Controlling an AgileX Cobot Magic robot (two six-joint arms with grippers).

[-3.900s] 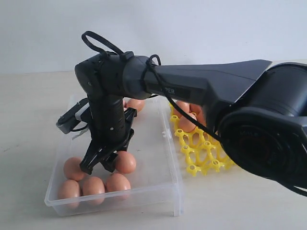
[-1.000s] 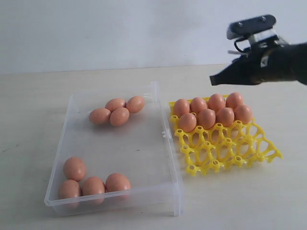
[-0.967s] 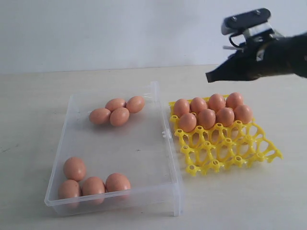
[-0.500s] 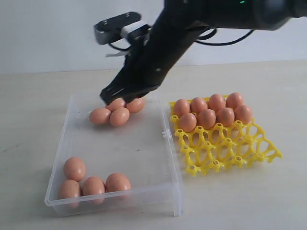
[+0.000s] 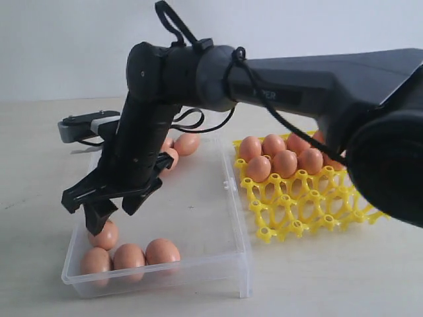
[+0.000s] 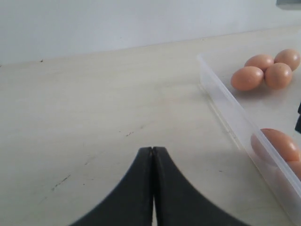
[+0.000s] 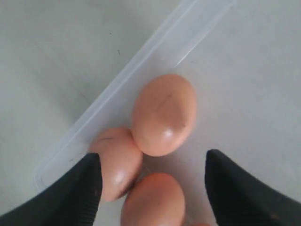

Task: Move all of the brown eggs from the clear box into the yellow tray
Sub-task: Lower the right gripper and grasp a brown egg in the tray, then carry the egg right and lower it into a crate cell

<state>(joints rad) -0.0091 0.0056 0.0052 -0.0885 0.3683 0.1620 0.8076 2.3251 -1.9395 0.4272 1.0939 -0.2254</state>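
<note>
**Right gripper swings to the near eggs, jaws wide**

The right gripper [image 5: 111,214] has left the far cluster [image 5: 187,143] of eggs, where it hung half a second ago. It now hangs over the near corner of the clear box [image 5: 205,274], its jaws spread wide and holding nothing. Right below it lie four brown eggs [image 5: 129,256], bunched together. The right wrist view shows one egg [image 7: 163,115] between the two fingers [image 7: 80,193], touched by neither. Two neighbours press against that egg, and the box wall runs just beside them. Behind the gripper, the right arm [image 5: 317,72] crosses the box and hides most of the far cluster. Farther back along the arm, past the box wall, the yellow tray [image 5: 291,205] holds two rows of eggs in its far cups. The left gripper [image 6: 153,151] sits pinched shut over the bare table [image 6: 70,94], outside the box and well apart from the right gripper
</note>
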